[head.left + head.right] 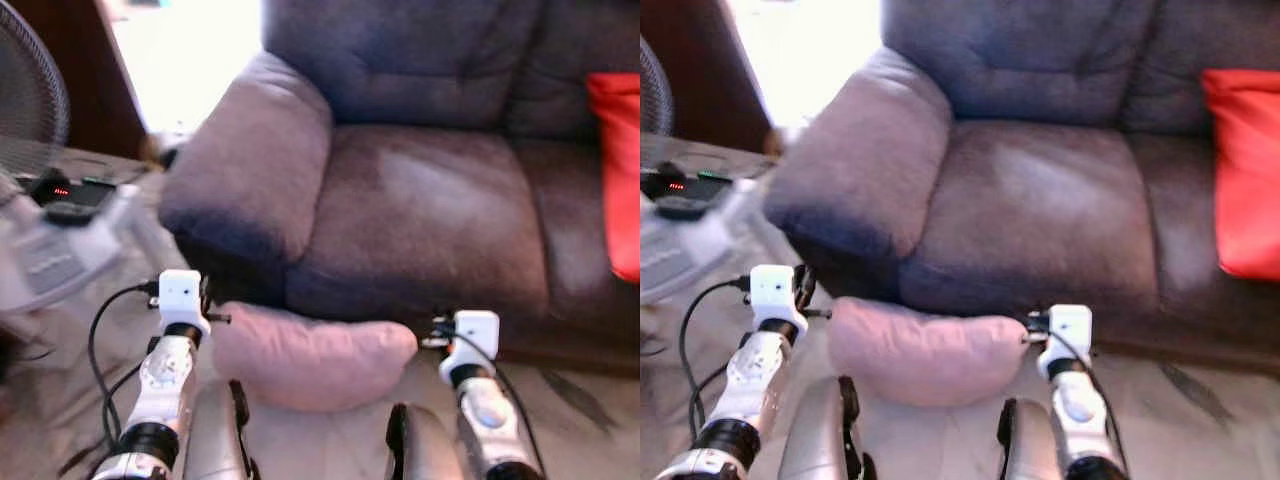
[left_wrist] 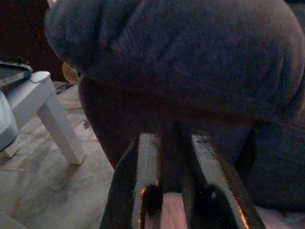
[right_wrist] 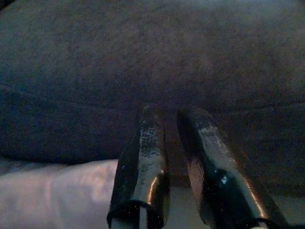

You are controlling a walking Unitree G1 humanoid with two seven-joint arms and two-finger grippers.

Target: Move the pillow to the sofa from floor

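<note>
A pink pillow [image 1: 310,355] sits low in front of the dark sofa [image 1: 430,210], right against its base, and I cannot tell whether it touches the floor. My left gripper [image 1: 212,318] presses on its left end and my right gripper [image 1: 437,330] on its right end, so the pillow is squeezed between them. In the left wrist view the fingers [image 2: 147,162] stand almost together, aimed at the sofa arm, with a pink patch of pillow [image 2: 167,214] beneath. In the right wrist view the gripper [image 3: 171,112] is shut too, with the pillow [image 3: 57,191] beside it.
A red cushion [image 1: 620,170] leans at the sofa's right end. To the left stand a fan [image 1: 30,100], a small white table [image 2: 43,100] and a black device with a red light [image 1: 65,190]. Black cables [image 1: 100,340] trail by my left arm.
</note>
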